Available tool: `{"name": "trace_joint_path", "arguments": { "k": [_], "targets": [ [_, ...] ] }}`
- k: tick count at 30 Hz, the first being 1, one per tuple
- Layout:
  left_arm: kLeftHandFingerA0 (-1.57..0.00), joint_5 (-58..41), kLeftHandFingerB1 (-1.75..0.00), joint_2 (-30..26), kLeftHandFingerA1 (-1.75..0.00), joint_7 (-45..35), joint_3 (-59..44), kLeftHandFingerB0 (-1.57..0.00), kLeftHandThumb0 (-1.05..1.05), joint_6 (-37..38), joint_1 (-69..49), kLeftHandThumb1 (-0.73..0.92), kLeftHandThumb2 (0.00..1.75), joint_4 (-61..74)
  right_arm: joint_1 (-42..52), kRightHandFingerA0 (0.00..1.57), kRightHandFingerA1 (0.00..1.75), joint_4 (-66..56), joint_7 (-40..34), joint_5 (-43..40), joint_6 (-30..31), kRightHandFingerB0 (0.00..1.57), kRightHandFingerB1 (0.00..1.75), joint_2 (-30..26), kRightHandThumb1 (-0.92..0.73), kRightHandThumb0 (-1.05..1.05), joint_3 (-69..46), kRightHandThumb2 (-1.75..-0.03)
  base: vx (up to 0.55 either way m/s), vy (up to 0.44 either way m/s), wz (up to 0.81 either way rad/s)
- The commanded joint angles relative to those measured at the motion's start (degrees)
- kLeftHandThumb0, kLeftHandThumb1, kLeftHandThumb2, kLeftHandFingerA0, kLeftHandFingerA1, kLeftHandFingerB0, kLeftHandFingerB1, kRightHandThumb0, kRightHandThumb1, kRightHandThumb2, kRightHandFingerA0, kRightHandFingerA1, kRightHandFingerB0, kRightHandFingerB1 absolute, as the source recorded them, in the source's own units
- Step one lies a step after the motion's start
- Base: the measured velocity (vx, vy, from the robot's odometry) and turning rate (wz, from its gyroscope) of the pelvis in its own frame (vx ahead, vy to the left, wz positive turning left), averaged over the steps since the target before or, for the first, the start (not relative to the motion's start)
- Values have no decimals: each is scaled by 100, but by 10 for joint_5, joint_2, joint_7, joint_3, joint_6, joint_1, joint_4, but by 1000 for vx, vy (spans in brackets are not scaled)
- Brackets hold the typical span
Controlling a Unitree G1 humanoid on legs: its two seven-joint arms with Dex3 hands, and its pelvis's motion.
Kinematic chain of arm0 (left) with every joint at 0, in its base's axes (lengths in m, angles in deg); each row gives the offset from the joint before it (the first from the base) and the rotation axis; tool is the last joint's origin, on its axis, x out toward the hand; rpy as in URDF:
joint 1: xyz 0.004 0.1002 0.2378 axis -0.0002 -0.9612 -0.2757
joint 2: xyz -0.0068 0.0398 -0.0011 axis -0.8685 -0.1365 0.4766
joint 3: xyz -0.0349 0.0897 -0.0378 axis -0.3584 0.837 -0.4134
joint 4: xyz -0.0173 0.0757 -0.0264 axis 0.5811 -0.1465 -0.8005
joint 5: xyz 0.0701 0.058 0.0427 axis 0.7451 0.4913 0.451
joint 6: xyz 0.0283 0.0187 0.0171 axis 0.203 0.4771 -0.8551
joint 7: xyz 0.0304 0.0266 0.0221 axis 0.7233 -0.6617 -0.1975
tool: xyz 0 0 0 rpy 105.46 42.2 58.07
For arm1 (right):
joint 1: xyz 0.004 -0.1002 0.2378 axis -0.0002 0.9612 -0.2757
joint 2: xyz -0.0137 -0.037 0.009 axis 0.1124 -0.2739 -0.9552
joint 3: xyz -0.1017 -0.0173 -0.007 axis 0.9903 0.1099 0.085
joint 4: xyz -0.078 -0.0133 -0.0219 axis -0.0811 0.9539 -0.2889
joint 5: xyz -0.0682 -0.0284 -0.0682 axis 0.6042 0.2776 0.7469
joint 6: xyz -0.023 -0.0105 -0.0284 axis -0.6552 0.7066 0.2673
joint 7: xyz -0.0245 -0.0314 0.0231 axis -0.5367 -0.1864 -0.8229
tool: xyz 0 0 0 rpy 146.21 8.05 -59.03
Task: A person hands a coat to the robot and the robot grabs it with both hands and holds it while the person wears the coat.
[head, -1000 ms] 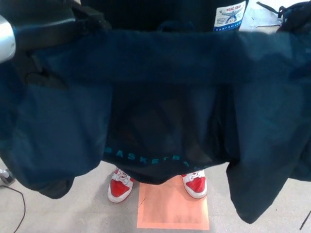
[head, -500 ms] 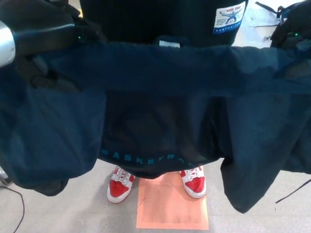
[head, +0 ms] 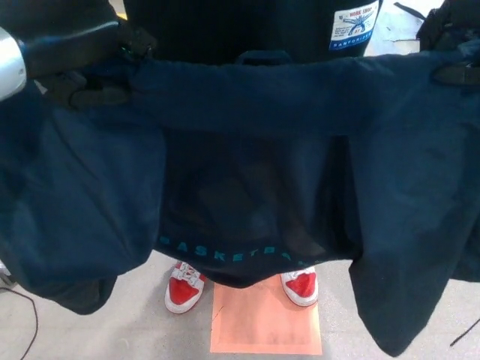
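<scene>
One view: the head camera only, looking down across the spread garment.
Coat [head: 247, 150]: dark navy, stretched wide across the picture from upper left to upper right, its top edge pulled into a nearly straight band, the body and two side panels hanging below it.
Left hand [head: 94, 86]: black, at the coat's upper left corner, fingers clenched on the cloth there; the forearm enters from the picture's left.
Right hand [head: 450, 45]: only a dark shape at the upper right corner, half buried in cloth; it sits at the coat's top edge, but I cannot tell whether the fingers are closed on it.
Person: stands just behind the coat, its dark middle with teal lettering [head: 229, 255] hanging in front, red and white shoes [head: 184, 289] below the hem.
Floor mark: an orange sheet [head: 266, 319] between and in front of the shoes.
Handling, as a judgement: soft, limp and light; the thin smooth fabric looks slippery, so it will sag and may slide out of a loose pinch.
Where to hold: the two shoulder corners of the collar edge, bunching several folds in each fist and keeping them well apart so the armholes stay open.
</scene>
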Motion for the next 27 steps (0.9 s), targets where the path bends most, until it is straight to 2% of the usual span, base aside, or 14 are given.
{"name": "trace_joint_path", "arguments": {
  "k": [1, 4, 8, 9, 10, 12, 13, 16, 17, 18, 19, 21, 23, 27],
  "targets": [
    [-84, 63, -146, -3, -166, 123, -11, -67, -37, 42, -55, 82, 65, -39, 154, 77, 167, 32, -359, 30, -154, 60, 139, 18, -84, -37, -73, -65, 0, 0, 0],
    [-80, 68, -146, -7, -167, 139, -13, -71, -39, 39, -64, 79, 68, -39, 161, 77, 174, 39, -381, 31, -170, 58, 159, 16, -84, -35, -80, -64, 0, 0, 0],
    [-78, 67, -150, -4, -172, 176, -20, -67, -37, 46, -71, 78, 64, -47, 166, 73, 173, 36, -385, 32, -167, 60, 151, 13, -85, -36, -89, -65, 0, 0, 0],
    [-81, 65, -152, 1, -175, 184, -23, -64, -37, 39, -72, 80, 63, -47, 167, 93, 113, 33, -393, 40, -157, 77, 99, 12, -67, -34, -90, -104, 0, 0, 0],
    [-83, 74, -155, 7, -175, 204, -23, -63, -38, 33, -71, 82, 64, -48, 173, 92, 135, 34, -419, 39, -154, 83, 94, 17, -77, -36, -104, -66, 0, 0, 0],
    [-84, 85, -152, 19, -175, 244, -22, -67, -38, 35, -66, 81, 64, -58, 178, 93, 141, 34, -450, 46, -146, 85, 98, 19, -78, -38, -116, -67, 0, 0, 0],
    [-85, 104, -150, 34, -175, 292, -18, -69, -38, 30, -60, 81, 65, -68, 180, 99, 113, 30, -482, 60, -127, 87, 89, 19, -84, -37, -127, -65, 0, 0, 0],
    [-86, 142, -153, 66, -175, 394, -6, -65, -36, 16, -47, 80, 68, -99, 189, 99, 132, 18, -567, 62, -111, 84, 107, 41, -85, -39, -170, -67, 0, 0, 0],
    [-86, 153, -152, 77, -175, 416, 3, -67, -36, 12, -33, 81, 68, -116, 184, 94, 95, 17, -580, 66, -105, 75, 79, 38, -69, -32, -178, -112, 0, 0, 0],
    [-86, 156, -152, 82, -175, 424, 7, -67, -36, 9, -24, 81, 68, -124, 181, 94, 95, 17, -585, 68, -104, 75, 79, 35, -69, -32, -182, -112, 0, 0, 0],
    [-91, 166, -139, 90, -170, 443, 13, -73, -36, 5, -11, 82, 64, -137, 174, 108, 79, 19, -594, 66, -103, 89, 65, 35, -87, -38, -191, -66, 0, 0, 0],
    [-90, 203, -146, 105, -170, 519, 32, -76, -40, -4, 21, 77, 69, -176, 154, 109, 92, 16, -632, 58, -97, 91, 77, 49, -86, -33, -219, -65, 0, 0, 0],
    [-96, 213, -134, 106, -160, 532, 37, -77, -38, -7, 35, 77, 68, -188, 133, 88, 165, 26, -658, 58, -106, 82, 147, 55, -85, -35, -223, -70, 0, 0, 0],
    [-92, 214, -147, 107, -165, 557, 35, -77, -41, 1, 59, 76, 70, -208, 100, 90, 175, 39, -663, 51, -107, 75, 161, 59, -86, -36, -228, -66, 0, 0, 0]
  ]
}}
